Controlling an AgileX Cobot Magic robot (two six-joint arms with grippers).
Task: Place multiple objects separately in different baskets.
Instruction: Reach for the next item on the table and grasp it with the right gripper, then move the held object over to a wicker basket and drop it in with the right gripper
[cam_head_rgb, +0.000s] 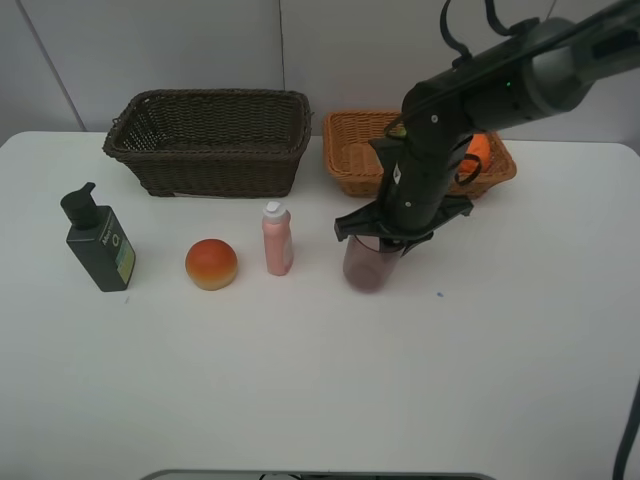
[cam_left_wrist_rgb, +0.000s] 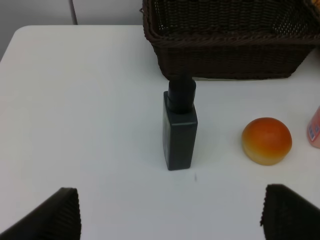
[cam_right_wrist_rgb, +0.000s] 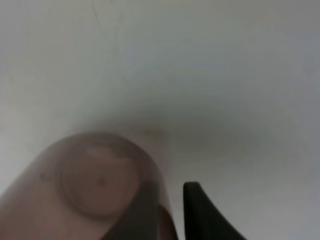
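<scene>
translucent purple cup (cam_head_rgb: 365, 270), dark woven basket (cam_head_rgb: 210, 162), boxy pump bottle (cam_head_rgb: 100, 248)

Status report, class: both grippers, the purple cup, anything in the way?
Left gripper, jaws open, facing pump bottle. Right gripper, jaws shut on cup rim. Pink bottle beside cup, apart.

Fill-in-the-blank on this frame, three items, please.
1. The right hand is shut on the wall of the translucent purple cup; the left hand is ____.
2. In the high view, the dark green pump bottle stands ____ of the red-orange round fruit.
3. The pink white-capped bottle stands between that fruit and the ____.
Missing: open; left; cup.
</scene>
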